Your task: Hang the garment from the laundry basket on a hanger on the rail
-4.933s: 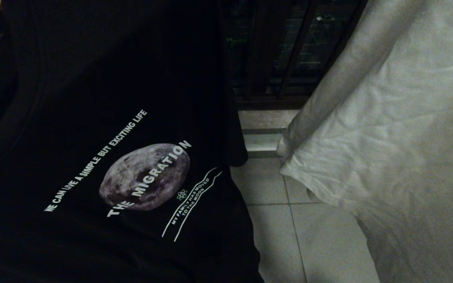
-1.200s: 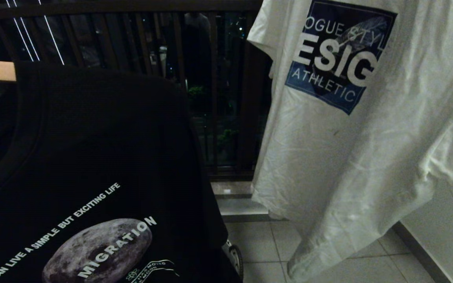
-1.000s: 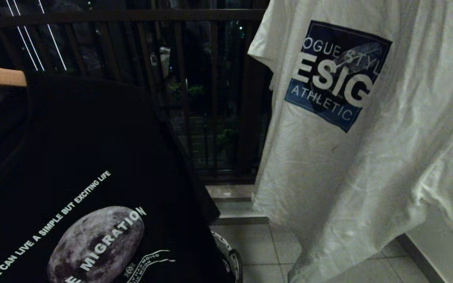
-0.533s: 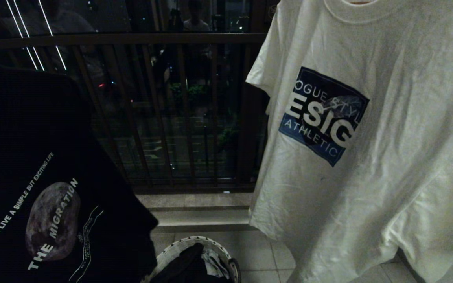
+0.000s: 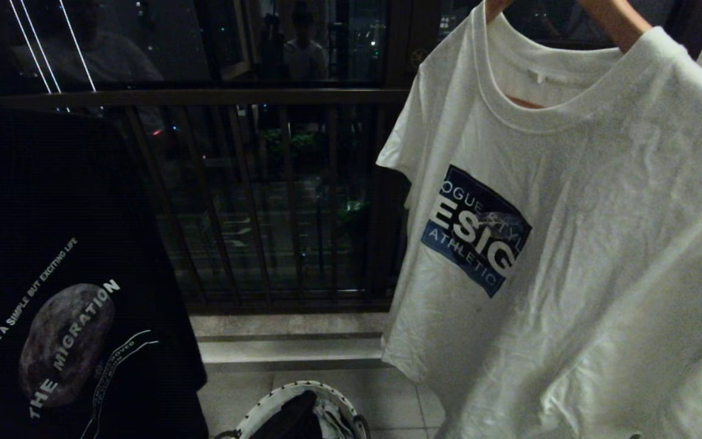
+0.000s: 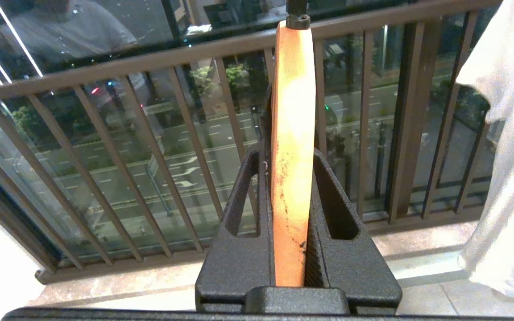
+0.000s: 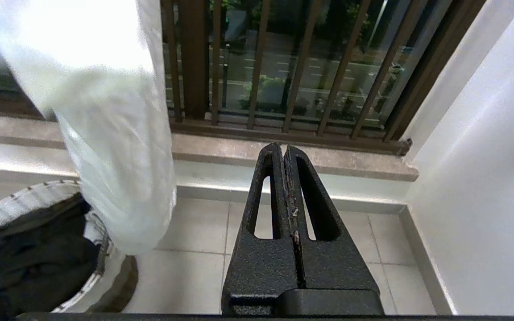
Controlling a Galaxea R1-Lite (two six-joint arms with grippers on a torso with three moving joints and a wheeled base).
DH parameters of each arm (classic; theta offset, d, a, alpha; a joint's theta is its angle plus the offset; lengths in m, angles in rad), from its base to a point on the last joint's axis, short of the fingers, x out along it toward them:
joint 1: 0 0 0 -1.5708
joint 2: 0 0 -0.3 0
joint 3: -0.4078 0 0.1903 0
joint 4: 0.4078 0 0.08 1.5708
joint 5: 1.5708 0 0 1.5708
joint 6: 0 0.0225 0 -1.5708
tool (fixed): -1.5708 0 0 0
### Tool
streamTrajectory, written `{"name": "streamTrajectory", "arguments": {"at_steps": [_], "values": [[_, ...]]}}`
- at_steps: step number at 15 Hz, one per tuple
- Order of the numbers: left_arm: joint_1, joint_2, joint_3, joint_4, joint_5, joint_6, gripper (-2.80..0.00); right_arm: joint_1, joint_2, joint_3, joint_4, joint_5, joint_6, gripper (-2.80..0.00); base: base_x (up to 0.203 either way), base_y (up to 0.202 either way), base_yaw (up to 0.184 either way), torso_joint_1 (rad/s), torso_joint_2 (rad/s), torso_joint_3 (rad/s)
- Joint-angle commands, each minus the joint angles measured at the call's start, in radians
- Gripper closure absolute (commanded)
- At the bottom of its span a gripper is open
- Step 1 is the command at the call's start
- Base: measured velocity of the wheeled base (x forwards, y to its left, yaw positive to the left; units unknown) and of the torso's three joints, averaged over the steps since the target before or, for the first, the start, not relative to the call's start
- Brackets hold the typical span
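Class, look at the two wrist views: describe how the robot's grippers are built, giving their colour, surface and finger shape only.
Both the left gripper and the right gripper are matte black with a rough, speckled finish. Each has two wedge-shaped fingers tapering to the tip, each pierced by a long slot. A black crossbar sits at each base. No cables or markings show.

Residential balcony at night, used for drying laundry: dark metal railing [image 5: 253, 201] at 12 o'clock overlooking a street, tiled floor [image 7: 194, 249], T-shirts on wooden hangers [image 5: 607, 18], laundry basket [image 5: 290, 396] at 6 o'clock.
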Motion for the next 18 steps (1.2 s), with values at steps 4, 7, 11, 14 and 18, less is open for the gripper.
{"name": "streamTrajectory", "arguments": {"at_steps": [4, 7, 11, 14, 18], "values": [[0.0, 0.002, 0.0, 0.0, 0.0, 0.001, 0.0, 0.0, 0.001, 0.0, 0.0, 0.0, 0.0, 0.0, 0.0, 0.0, 0.0, 0.249, -0.58, -0.338], [0.0, 0.002, 0.002, 0.0, -0.001, -0.003, 0.0, 0.0, 0.001, 0.0, 0.0, 0.0, 0.0, 0.0, 0.0, 0.0, 0.0, 0.241, -0.58, -0.313], [0.0, 0.002, 0.003, 0.0, 0.0, -0.019, 0.0, 0.0, 0.001, 0.0, 0.0, 0.0, 0.0, 0.0, 0.0, 0.0, 0.0, 0.03, -0.06, -0.033], [0.0, -0.006, 0.001, 0.005, 0.0, -0.023, 0.0, 0.0, 0.001, 0.0, 0.0, 0.0, -0.002, 0.0, 0.0, 0.0, 0.0, 0.0, 0.0, 0.0], [0.0, -0.009, 0.002, 0.005, 0.0, -0.02, 0.0, 0.0, 0.001, 0.0, 0.0, 0.0, 0.0, 0.0, 0.0, 0.0, 0.0, 0.0, 0.0, 0.0]]}}
